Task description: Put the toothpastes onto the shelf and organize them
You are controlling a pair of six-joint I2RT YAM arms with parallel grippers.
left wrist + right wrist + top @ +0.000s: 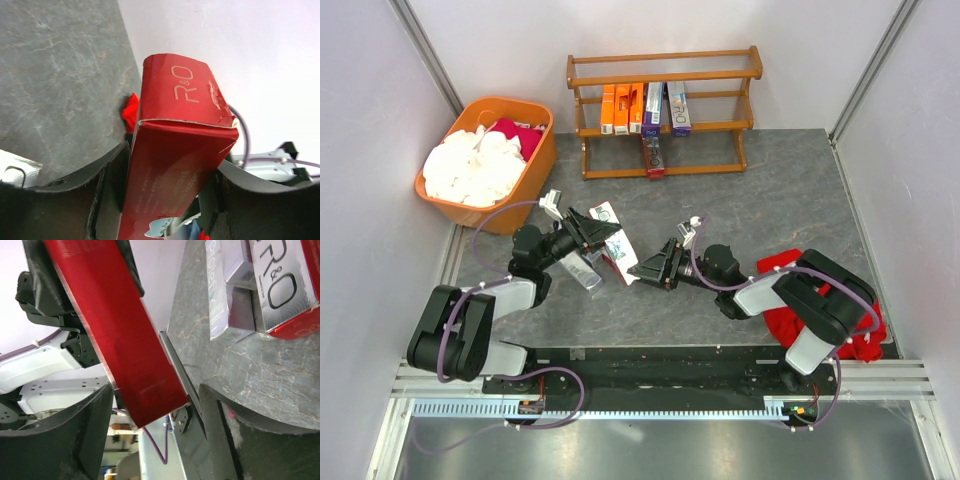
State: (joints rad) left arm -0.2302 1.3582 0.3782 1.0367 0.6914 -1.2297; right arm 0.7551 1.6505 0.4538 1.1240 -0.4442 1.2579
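Note:
A red toothpaste carton (180, 150) marked R&O sits clamped between the fingers of my left gripper (170, 195), held above the table (613, 243). My right gripper (155, 430) faces it from the right (642, 268). Its jaws stand on either side of the carton's free end (125, 335), with a gap on each side. The wooden shelf (665, 62) stands at the back. Orange cartons (620, 108), a purple one (653, 104) and a silver one (678, 108) rest on its middle tier. A red one (653, 155) hangs through the lower rails.
Three more cartons, two silver-purple ones (222, 290) and a silver-red one (282, 285), lie on the table below the held carton. An orange tub (535, 175) of white and red cloths stands back left. A red cloth (865, 335) lies under my right arm.

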